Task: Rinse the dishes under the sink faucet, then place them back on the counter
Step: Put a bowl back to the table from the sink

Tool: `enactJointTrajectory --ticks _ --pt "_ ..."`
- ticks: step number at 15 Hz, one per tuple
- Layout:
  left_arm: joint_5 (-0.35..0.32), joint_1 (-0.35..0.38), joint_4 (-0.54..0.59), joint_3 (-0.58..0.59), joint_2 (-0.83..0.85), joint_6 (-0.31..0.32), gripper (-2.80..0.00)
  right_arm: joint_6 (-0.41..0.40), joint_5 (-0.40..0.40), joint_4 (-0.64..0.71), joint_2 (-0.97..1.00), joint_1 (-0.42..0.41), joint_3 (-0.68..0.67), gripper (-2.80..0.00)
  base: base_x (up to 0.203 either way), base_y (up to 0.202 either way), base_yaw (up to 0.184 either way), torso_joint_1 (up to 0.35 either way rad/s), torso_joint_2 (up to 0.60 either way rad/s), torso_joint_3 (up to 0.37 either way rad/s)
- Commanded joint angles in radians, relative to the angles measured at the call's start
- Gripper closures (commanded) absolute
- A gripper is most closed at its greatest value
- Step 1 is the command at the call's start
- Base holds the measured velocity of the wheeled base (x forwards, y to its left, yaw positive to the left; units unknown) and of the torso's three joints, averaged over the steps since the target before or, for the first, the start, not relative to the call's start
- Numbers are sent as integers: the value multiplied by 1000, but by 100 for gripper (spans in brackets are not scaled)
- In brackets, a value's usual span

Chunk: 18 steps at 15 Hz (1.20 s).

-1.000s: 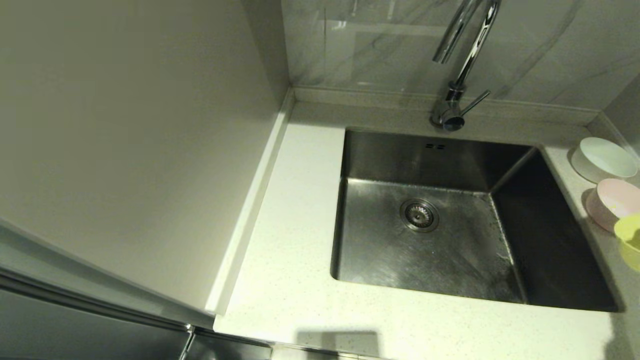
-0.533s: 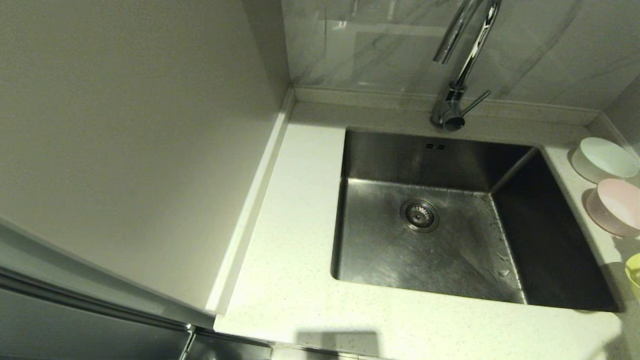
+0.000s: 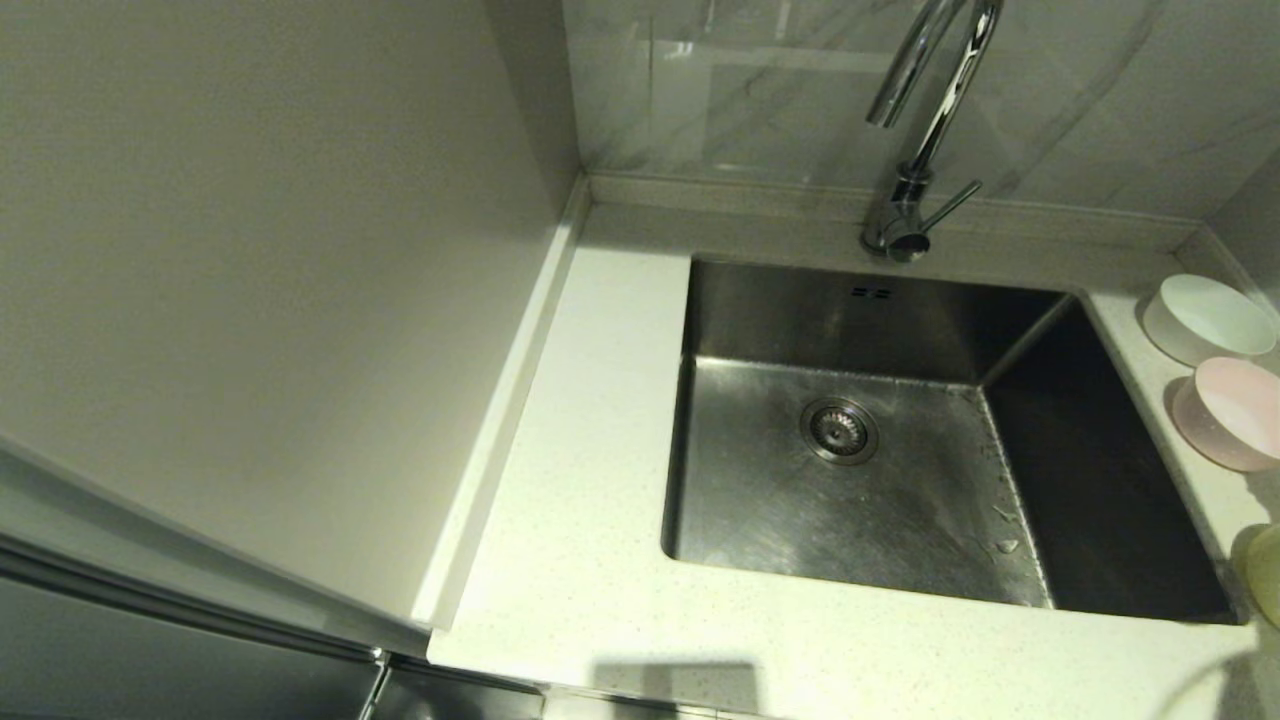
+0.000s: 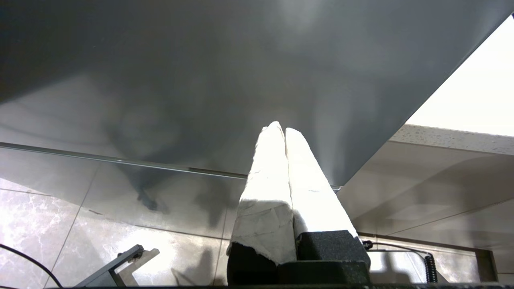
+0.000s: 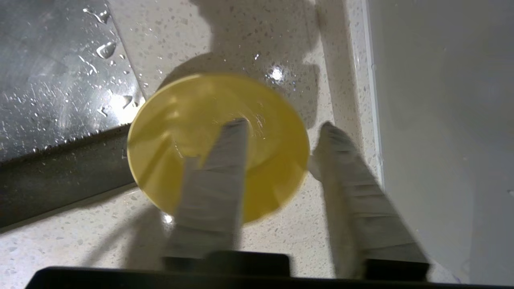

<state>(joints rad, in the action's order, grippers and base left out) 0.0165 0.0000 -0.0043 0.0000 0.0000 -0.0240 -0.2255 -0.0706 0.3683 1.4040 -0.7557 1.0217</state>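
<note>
Right gripper jaws apart astride unmarked yellow bowl.

Left of worktop: tall plain panel. Behind: glossy marble-look backsplash. Below front edge: dark cabinet front. Seen from left wrist: marbled floor tiles, black cable.

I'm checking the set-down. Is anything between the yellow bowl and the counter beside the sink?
Nothing visible. The right gripper is open astride the yellow bowl's rim, one finger inside, one outside. The bowl sits over bare speckled counter by the sink's corner; only water droplets lie nearby.
</note>
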Motion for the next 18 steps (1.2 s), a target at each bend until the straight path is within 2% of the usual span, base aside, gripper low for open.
enactJointTrajectory --ticks 1,4,6,7,8,9,10,13,15,18 --pt "0 0 0 0 -2 -1 0 -4 0 -3 24 -7 3 -280 0 0 0 0 0 0" --pt "0 0 0 0 -2 -1 0 -3 2 -103 29 -19 -6 -280 0 0 0 0 0 0" --pt "0 0 0 0 -2 -1 0 19 -26 -147 27 -19 5 -280 0 0 0 0 0 0" --pt "0 0 0 0 -2 -1 0 66 -86 -171 22 -18 12 -280 0 0 0 0 0 0" --pt "0 0 0 0 -2 -1 0 112 -180 -210 9 -17 20 -280 0 0 0 0 0 0" --pt "0 0 0 0 -2 -1 0 132 -268 -255 -4 -16 30 -280 0 0 0 0 0 0" --pt "0 0 0 0 -2 -1 0 139 -310 -276 -5 -13 62 -280 0 0 0 0 0 0" --pt "0 0 0 0 -2 -1 0 151 -366 -258 78 35 316 -280 0 0 0 0 0 0" --pt "0 0 0 0 -2 -1 0 184 -346 -208 167 90 565 -280 0 0 0 0 0 0" --pt "0 0 0 0 -2 -1 0 289 -306 -103 284 183 936 -280 0 0 0 0 0 0"
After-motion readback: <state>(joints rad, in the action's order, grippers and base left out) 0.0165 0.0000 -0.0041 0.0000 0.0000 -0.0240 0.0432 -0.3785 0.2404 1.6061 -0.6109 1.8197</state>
